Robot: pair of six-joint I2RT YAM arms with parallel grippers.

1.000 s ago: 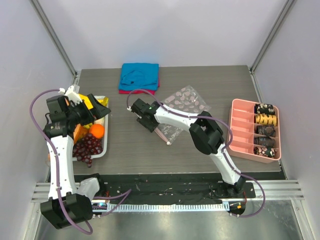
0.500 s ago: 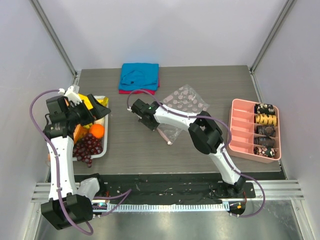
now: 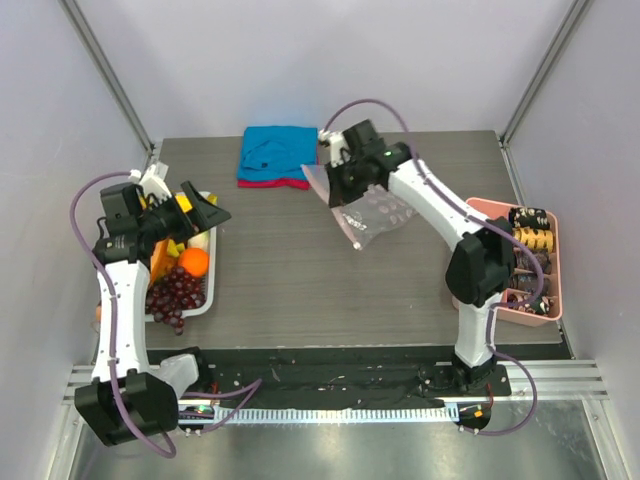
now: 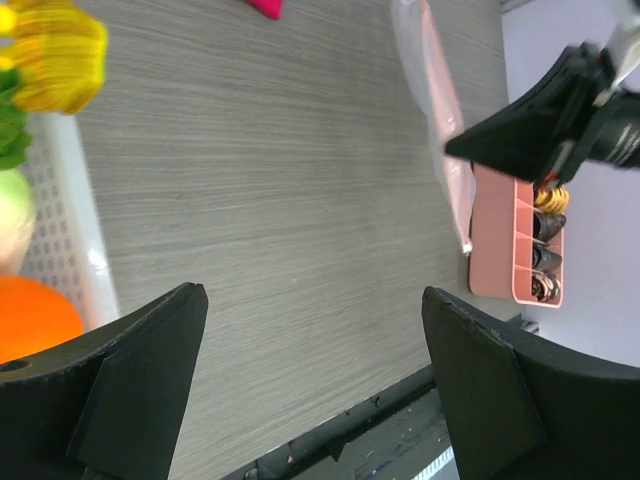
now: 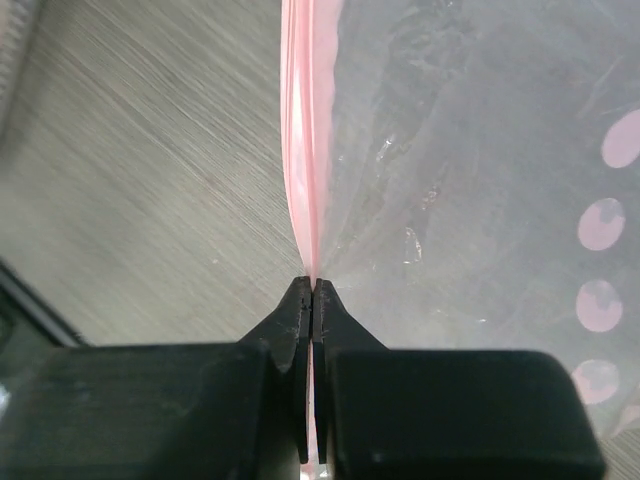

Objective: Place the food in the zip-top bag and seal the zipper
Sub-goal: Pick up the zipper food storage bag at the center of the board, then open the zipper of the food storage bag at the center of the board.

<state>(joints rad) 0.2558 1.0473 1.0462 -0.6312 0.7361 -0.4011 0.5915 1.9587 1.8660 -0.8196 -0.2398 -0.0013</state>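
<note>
Over the grey wood-grain table [image 3: 280, 290], a clear, crinkly, pink-dotted zip-top bag [image 3: 378, 212] is clamped by its smooth pink zipper strip [image 5: 300, 150] in the right gripper [image 5: 313, 292]. The left gripper [image 4: 312, 330] is spread wide near the food pieces [image 3: 194, 261] kept in a white tray [image 3: 212, 290].

On clear crinkly plastic bag [image 3: 378, 212], pale pink dots showing; narrow pink closure strip [image 5: 300, 150] running solid pale pink; round orange fruit [image 3: 194, 261] glowing bright; dark purple grape bunch [image 3: 177, 292] reading near-black; ridged yellow banana-like piece [image 4: 55, 50] showing plain yellow; folded cloth [image 3: 278, 152] lying blue over red; pink plastic compartment tray [image 3: 487, 262] showing salmon; grey tabletop [image 3: 280, 290] showing wood grain.
</note>
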